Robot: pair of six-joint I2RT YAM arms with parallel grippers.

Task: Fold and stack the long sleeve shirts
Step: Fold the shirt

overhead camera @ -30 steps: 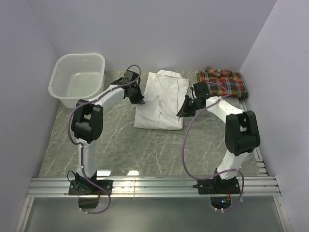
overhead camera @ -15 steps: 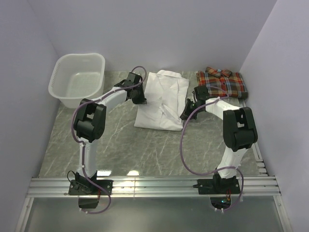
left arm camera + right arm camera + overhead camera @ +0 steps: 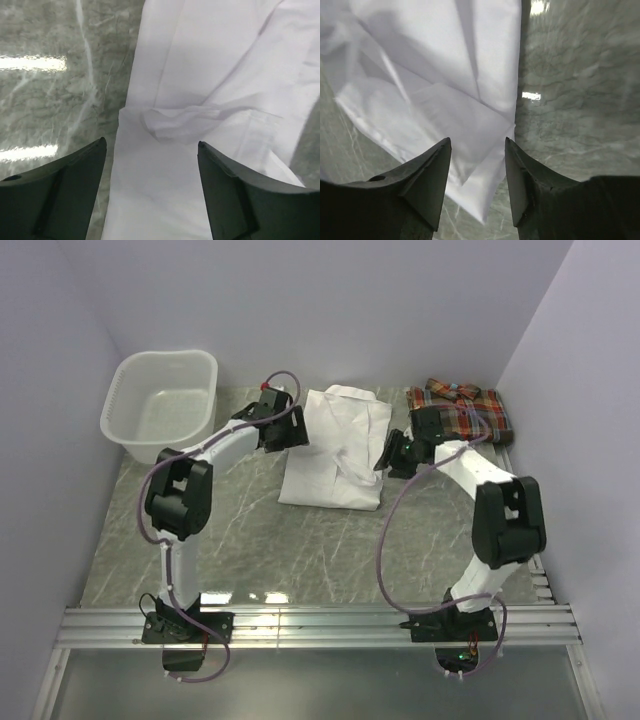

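— Grey marble table (image 3: 250, 530) lies nearest the arms, then the white shirt (image 3: 335, 455) around mid-table. How far along would you put it?

— About halfway, I'd judge. The white shirt lies flat with its sleeves turned in, a long narrow shape, collar toward 12 o'clock and hem toward 6. It looks rumpled across the middle and has not been doubled over.

— And the pincers?

— The left pincer (image 3: 151, 143) sits over the shirt's 9 o'clock edge, jaws spread wide, a puckered ridge of cloth lying between them but not pinched. The right pincer (image 3: 477, 141) is at the 3 o'clock edge, parted less widely, with a folded corner of cloth below the gap. Both have let go; neither carries anything.

— Farther back?

— The plaid shirt (image 3: 470, 412) is at about 1 o'clock in the far right corner, folded into a compact block, apart from the white one. The basket (image 3: 112, 415) stands at 11 o'clock.

— So what's left?

— Probably one more fold of the white shirt, hem toward collar, then stacking the two together.
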